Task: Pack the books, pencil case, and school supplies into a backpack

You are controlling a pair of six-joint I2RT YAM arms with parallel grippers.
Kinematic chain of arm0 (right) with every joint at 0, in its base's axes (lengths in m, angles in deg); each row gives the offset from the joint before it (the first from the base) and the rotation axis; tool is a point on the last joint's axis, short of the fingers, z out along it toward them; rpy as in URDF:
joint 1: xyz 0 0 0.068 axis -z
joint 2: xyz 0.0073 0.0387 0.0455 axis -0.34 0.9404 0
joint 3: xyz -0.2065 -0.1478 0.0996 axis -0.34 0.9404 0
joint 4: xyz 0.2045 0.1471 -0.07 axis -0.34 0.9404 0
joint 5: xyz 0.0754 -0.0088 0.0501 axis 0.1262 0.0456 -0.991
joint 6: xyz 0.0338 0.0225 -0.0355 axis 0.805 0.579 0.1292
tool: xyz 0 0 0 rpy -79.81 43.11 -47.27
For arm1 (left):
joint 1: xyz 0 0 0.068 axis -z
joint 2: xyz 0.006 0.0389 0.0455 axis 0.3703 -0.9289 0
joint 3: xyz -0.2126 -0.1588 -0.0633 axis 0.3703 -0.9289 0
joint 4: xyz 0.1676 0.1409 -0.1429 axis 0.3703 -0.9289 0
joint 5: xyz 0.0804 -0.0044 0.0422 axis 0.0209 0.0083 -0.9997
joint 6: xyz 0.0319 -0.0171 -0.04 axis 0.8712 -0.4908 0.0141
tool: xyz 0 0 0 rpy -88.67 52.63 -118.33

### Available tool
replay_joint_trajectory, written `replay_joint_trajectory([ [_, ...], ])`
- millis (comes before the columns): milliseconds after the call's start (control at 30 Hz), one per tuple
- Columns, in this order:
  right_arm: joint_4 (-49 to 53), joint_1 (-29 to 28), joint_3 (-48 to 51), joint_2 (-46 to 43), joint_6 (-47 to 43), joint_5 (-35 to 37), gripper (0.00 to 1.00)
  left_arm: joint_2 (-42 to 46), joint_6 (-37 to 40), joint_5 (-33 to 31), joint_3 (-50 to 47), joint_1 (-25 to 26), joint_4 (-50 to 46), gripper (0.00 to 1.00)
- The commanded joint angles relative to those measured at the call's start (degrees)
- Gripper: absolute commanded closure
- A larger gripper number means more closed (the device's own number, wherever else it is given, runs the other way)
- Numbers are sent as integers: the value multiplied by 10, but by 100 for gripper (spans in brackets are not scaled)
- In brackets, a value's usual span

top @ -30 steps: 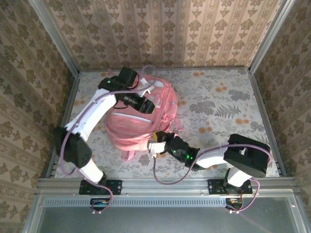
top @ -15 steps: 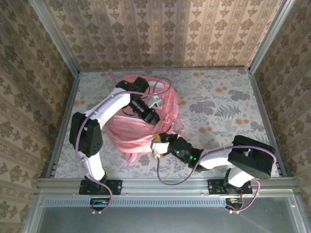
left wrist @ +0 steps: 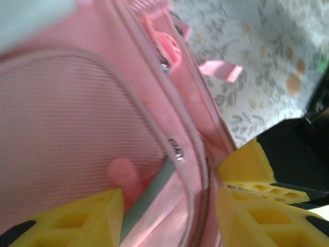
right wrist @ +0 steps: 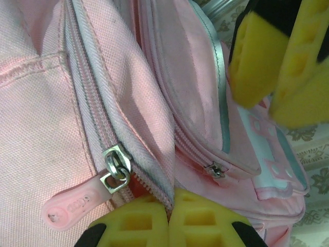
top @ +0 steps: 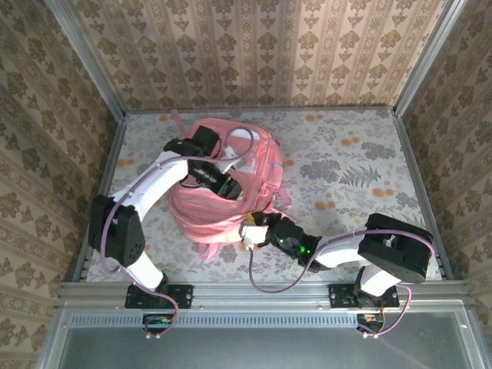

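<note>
Two grippers crowd pink backpack [top: 201, 207], left of centre on floral table [top: 346, 154]. Woven fabric, pale zip tape, rubbery pink pull [right wrist: 72, 208], metal slider [right wrist: 115, 167]. Left gripper [left wrist: 169, 221] half open, yellow pads [left wrist: 67, 218] astride zip seam. Right gripper [right wrist: 169, 218] pinched closed on backpack's zip edge.

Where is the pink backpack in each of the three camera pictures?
Top external: the backpack lies left of centre.
Left wrist: the backpack covers the left and middle.
Right wrist: the backpack, zips showing, runs from the left edge past the middle.
Shared landmark: the floral table cover.
</note>
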Motion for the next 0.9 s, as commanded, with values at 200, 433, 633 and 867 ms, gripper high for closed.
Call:
replay_joint_trajectory([
  [200,-13,3,0,-8,17,-2,100,-30,-11,50,1,-2,18,49],
  [433,-3,5,0,-16,16,0,100,-56,-8,56,-1,22,-13,56],
  [633,-5,12,-3,-9,20,3,100,-44,-9,59,-7,30,-28,78],
  [867,-2,16,-4,-15,26,1,100,-40,-11,47,-13,29,-24,95],
])
